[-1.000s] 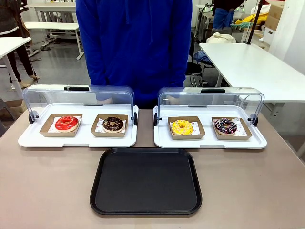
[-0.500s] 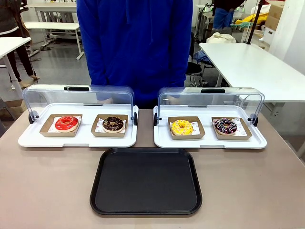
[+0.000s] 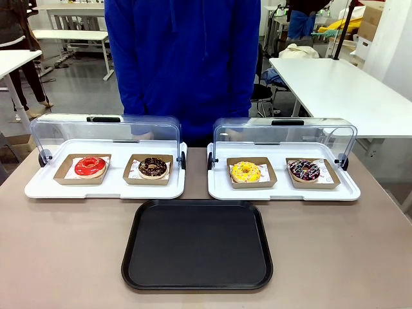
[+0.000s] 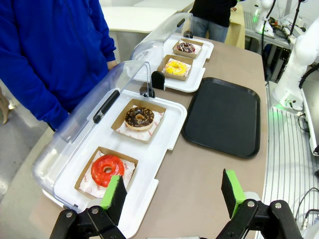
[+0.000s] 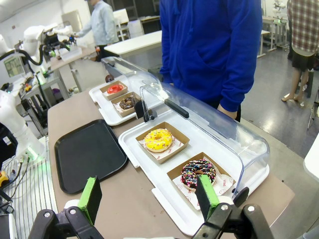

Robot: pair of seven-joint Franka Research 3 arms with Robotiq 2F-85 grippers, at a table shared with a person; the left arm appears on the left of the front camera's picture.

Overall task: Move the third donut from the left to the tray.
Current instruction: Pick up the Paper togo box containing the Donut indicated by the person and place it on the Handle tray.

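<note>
The third donut from the left [image 3: 245,171] has yellow icing and lies in a brown cardboard box on the right white tray [image 3: 283,190]; it also shows as the yellow donut [image 5: 158,139] and far off as the yellow donut [image 4: 175,67]. The black tray [image 3: 197,244] lies bare in front of the white trays, also seen as the black tray [image 4: 223,114] and black tray [image 5: 88,152]. My left gripper [image 4: 174,193] is open, high above the table's left end near the red donut [image 4: 107,169]. My right gripper [image 5: 148,196] is open above the right end near a chocolate sprinkled donut [image 5: 199,172].
The left white tray [image 3: 105,187] holds the red donut [image 3: 89,166] and a chocolate donut [image 3: 152,167]. Both clear domed lids [image 3: 283,135] stand tipped back open. A person in a blue top [image 3: 187,58] stands at the far edge. The other arm's white base [image 4: 299,59] stands beside the table.
</note>
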